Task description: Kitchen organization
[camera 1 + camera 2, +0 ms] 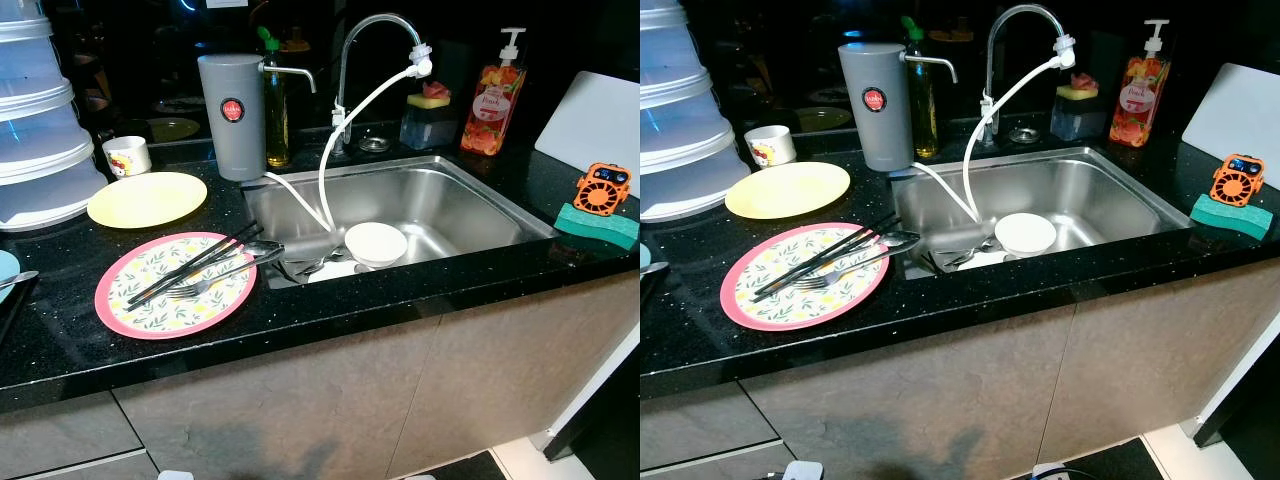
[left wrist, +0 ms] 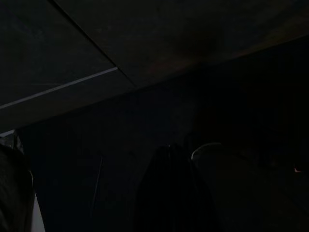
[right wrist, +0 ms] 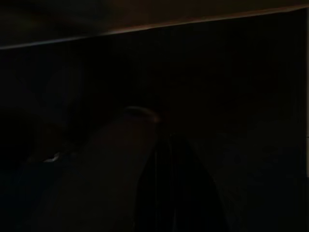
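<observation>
A stainless steel sink (image 1: 470, 205) is set into a black speckled counter (image 1: 330, 300); by its near edge, just left of centre, sits a round white bowl (image 1: 375, 243), with a few pieces of metal cutlery (image 1: 312, 266) lying just beside it on the basin floor. A white flexible hose (image 1: 345, 135) runs from the tip of the curved chrome tap (image 1: 372, 45) down into the basin. On the counter left of the sink lies a pink-rimmed plate with a leaf pattern (image 1: 175, 283), holding black chopsticks (image 1: 195, 264), a fork (image 1: 215, 282) and a spoon whose bowl reaches over the plate's rim toward the sink edge. Behind it rests a plain yellow plate (image 1: 147, 198), then a small white cup (image 1: 127, 155) and a tall grey cylindrical canister (image 1: 231, 115) with a bottle of oil (image 1: 275, 105) just beside it. Stacked translucent plastic tubs (image 1: 40, 130) rise at the far left. Behind the sink stand a clear sponge holder (image 1: 430, 115) and an orange soap pump bottle (image 1: 493, 100); at the right, an orange mini fan (image 1: 602, 187) sits on a green sponge (image 1: 598, 225), near a white cutting board (image 1: 590, 120). The counter's front strip between plate and edge lies bare. Both wrist views are very dark: each shows only the dim outline of its own gripper, left (image 2: 174, 193) and right (image 3: 174, 188), hanging by the cabinet fronts, and I cannot tell how far either pincer is open or whether it holds anything.
</observation>
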You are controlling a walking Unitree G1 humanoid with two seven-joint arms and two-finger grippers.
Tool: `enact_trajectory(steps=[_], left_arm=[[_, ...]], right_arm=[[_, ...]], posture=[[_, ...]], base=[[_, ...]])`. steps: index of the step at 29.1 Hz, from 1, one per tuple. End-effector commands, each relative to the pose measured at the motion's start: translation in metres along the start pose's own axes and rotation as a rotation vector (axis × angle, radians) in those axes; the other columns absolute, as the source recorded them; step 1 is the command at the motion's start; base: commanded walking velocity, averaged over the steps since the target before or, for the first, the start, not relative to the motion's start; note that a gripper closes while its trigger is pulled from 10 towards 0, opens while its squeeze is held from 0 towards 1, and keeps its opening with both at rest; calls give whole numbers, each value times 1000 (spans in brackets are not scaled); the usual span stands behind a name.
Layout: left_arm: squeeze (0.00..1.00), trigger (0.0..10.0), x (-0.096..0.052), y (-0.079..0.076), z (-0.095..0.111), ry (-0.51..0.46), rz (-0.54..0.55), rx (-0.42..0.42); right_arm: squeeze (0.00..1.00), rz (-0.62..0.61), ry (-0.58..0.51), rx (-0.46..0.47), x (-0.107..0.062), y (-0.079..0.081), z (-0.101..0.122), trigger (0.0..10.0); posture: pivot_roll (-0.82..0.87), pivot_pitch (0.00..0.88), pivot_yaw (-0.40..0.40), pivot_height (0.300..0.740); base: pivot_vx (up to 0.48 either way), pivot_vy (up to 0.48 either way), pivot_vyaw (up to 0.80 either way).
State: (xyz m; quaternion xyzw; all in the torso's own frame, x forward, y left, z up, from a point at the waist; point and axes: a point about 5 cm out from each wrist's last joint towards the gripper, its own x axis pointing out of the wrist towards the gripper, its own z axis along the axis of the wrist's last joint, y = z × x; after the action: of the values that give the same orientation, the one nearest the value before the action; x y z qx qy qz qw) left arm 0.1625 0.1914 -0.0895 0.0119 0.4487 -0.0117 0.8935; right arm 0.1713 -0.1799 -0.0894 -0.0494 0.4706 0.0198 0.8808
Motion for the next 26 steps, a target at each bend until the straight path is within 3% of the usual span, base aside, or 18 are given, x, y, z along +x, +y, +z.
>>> enact_trajectory(steps=[1, 5, 7, 11, 14, 16, 20, 26], left_arm=[[0, 10000, -1, 1, -5, 18, 9, -10], [0, 10000, -2, 10, -3, -1, 21, -37], [0, 10000, -3, 14, 1, -43, 19, -92], [0, 10000, -3, 14, 13, -135, -5, -185], [0, 10000, -3, 11, 19, -188, -31, -219], [0, 10000, -2, 7, 19, -186, -48, -216], [0, 10000, -1, -3, 18, -167, -91, -190], [0, 10000, -1, -6, 11, -111, -76, -144]], right_arm=[[0, -43, -20, 13, 0, -9, 5, 10000], [0, -75, -28, 3, -1, -24, 8, 10000], [0, -101, -31, -4, -2, -34, 9, 10000], [0, -137, -35, -2, -4, -47, 10, 10000], [0, -151, -52, 56, -5, -51, 10, 10000], [0, -120, -83, 102, -4, -45, 15, 10000], [0, -2, -122, 91, 0, -21, 25, 10000], [0, 84, -169, 92, 2, -3, 37, 10000]], posture=[[11, 36, 29, 740], [9, 31, 27, 740], [6, 31, 26, 740], [3, 31, 22, 740], [1, 34, 14, 740], [4, 37, 8, 740], [10, 43, 0, 740], [12, 44, -1, 740]], base=[[0, 0, 0], [0, 0, 0], [0, 0, 0], [0, 0, 0], [0, 0, 0], [0, 0, 0], [0, 0, 0], [0, 0, 0]])
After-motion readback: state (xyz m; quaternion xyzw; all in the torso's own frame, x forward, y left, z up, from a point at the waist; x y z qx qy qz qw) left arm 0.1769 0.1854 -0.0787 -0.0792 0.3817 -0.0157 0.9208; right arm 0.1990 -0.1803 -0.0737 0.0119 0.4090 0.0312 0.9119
